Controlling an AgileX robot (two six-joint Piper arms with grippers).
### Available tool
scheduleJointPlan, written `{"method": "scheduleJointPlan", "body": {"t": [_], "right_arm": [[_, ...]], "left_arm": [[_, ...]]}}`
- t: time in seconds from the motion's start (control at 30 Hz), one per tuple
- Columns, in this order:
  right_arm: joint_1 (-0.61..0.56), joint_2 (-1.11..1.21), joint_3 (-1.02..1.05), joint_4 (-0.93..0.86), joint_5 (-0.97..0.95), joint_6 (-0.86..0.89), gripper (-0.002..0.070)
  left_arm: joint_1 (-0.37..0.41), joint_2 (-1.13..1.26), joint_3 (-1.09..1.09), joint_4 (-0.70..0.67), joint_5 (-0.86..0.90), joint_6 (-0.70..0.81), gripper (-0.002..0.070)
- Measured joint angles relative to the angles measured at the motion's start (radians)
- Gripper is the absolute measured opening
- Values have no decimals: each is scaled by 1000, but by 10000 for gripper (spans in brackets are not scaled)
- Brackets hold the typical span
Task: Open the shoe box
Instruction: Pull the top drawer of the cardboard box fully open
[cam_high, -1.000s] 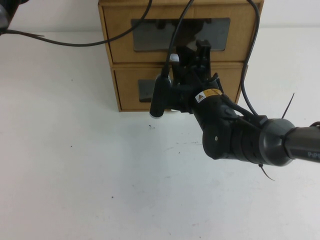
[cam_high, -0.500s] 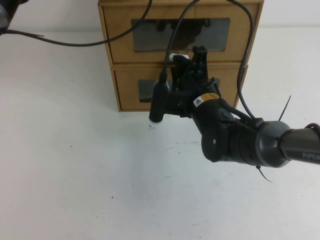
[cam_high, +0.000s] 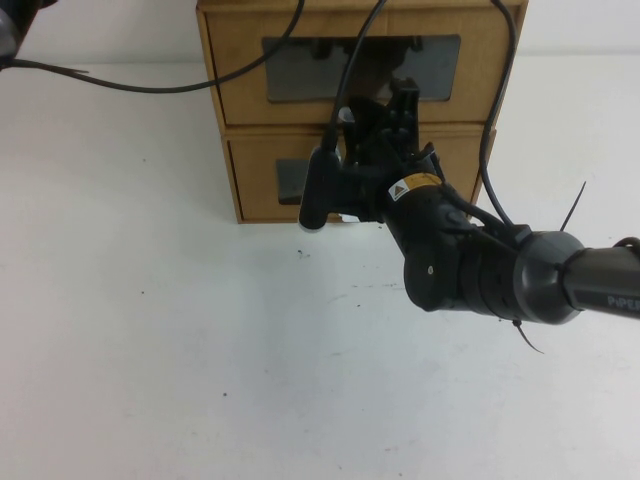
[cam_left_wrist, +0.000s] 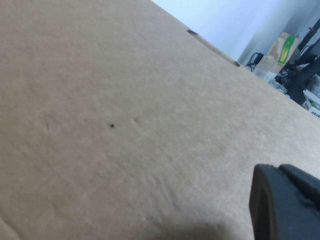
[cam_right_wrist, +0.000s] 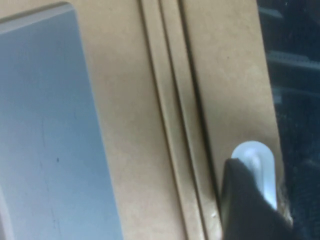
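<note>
Two brown cardboard shoe boxes are stacked at the table's far edge, the upper box on the lower box, each with a dark window in its front. My right gripper is pressed against the fronts near the seam between them. In the right wrist view a dark finger lies over a small white pull tab on the cardboard, and the jaws seem closed on it. My left gripper hovers close over a plain cardboard face; both of its dark tips show.
Black cables run from the top left across the upper box and down to the right arm. The white table stretches in front of the boxes. Shelves and clutter stand beyond the box.
The right gripper eased slightly back from the boxes, then moved toward them again; its jaws narrowed. The boxes and the left arm have not moved.
</note>
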Motion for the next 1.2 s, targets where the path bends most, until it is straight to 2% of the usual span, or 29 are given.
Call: {"method": "scheduleJointPlan", "body": {"t": [0.17,0.23,0.33,0.6,0.8,0.87,0.93,1.2], "right_arm": [[-2,0,-9,5,8,4,249],[-2,0,-9,10,13,4,222],[-2,0,-9,13,21,4,127],[-2,0,-9,15,24,0,121],[14,0,-12,107,20,-82,117],[23,0,-12,146,10,-99,48],[30,0,-12,171,6,-113,14],[48,-6,-12,234,-8,-151,2]], "left_arm": [[0,0,0,0,0,0,-6],[0,0,0,0,0,0,-6],[0,0,0,0,0,0,-6],[0,0,0,0,0,0,-6],[0,0,0,0,0,0,-6],[0,0,0,0,0,0,-6],[0,0,0,0,0,0,-6],[0,0,0,0,0,0,-6]]}}
